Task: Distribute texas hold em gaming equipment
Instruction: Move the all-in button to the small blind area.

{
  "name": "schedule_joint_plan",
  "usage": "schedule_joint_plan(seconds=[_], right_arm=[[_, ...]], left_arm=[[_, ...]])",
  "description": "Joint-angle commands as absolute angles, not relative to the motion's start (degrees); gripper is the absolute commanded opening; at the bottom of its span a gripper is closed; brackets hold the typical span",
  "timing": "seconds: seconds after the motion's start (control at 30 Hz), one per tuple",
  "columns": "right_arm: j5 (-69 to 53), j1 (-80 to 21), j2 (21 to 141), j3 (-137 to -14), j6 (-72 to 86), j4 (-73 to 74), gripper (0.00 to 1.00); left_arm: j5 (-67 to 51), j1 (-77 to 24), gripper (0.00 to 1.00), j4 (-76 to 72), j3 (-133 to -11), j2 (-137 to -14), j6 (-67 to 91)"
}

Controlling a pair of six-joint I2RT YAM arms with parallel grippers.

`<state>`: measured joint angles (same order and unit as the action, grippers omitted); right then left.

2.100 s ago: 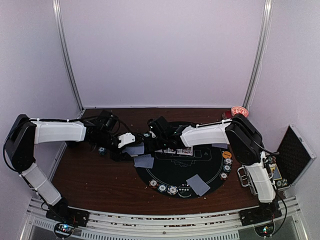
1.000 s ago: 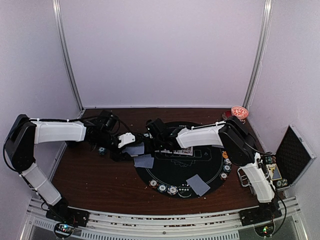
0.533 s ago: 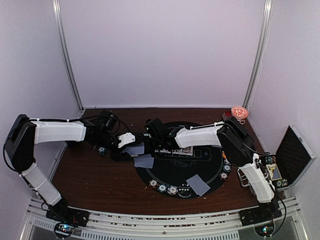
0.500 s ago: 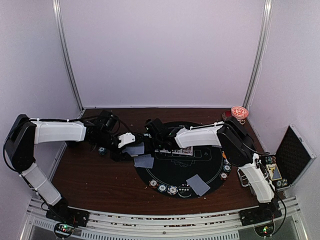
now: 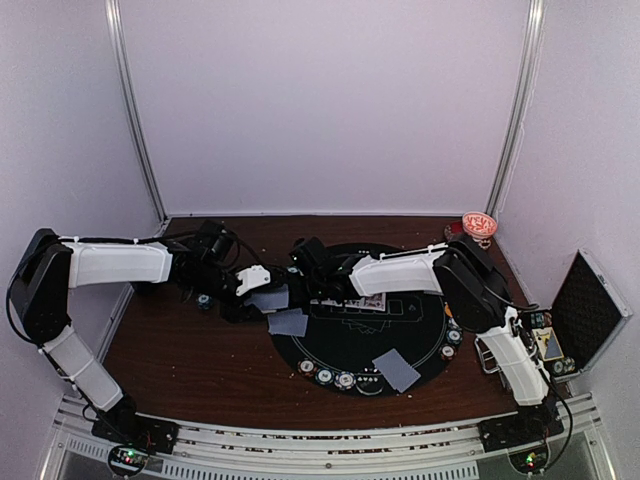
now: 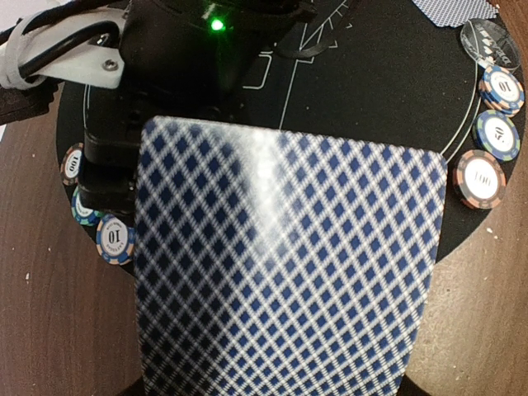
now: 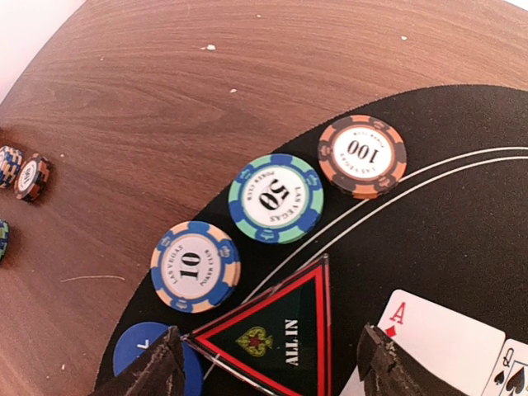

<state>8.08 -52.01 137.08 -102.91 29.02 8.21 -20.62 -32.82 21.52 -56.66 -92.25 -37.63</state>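
Red-bordered triangular marker (image 7: pixel 280 346) lies flat on the round black mat (image 7: pixel 462 247), between the spread fingers of the right gripper (image 7: pixel 271 332). Three round striped-edge chips (image 7: pixel 276 198) arc beside it. The left gripper (image 5: pixel 258 288) clamps a glossy, lattice-backed playing card (image 6: pixel 280 264) over the mat.

- Plain, pale lilac-white wall panels (image 5: pixel 320 100) close in the back and both sides, softly and evenly lit.
- A slim silver metal post (image 5: pixel 138 120) rises at each back corner.
- A dark brown wood-grain table (image 5: pixel 190 365) has a grey metal rail (image 5: pixel 320 445) along its near edge.
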Motion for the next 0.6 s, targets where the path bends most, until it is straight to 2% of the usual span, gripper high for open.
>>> schedule_joint_plan(seconds=[0.0,0.33,0.57], right_arm=[[10.4,-51.9,137.9,-103.9,29.6,9.0,0.74],[10.4,-52.1,136.7,-103.3,29.6,8.8,0.75],[7.7,-52.4,128.3,-95.0,30.2,2.7,0.81]], left_arm=[[-22.0,-32.6,0.61,21.1,-58.1,-92.1,-37.7],[-21.9,-32.5,0.61,21.1,-58.1,-92.1,-37.7],[-22.1,-32.6,0.61,21.1,-58.2,-92.3,-37.7]])
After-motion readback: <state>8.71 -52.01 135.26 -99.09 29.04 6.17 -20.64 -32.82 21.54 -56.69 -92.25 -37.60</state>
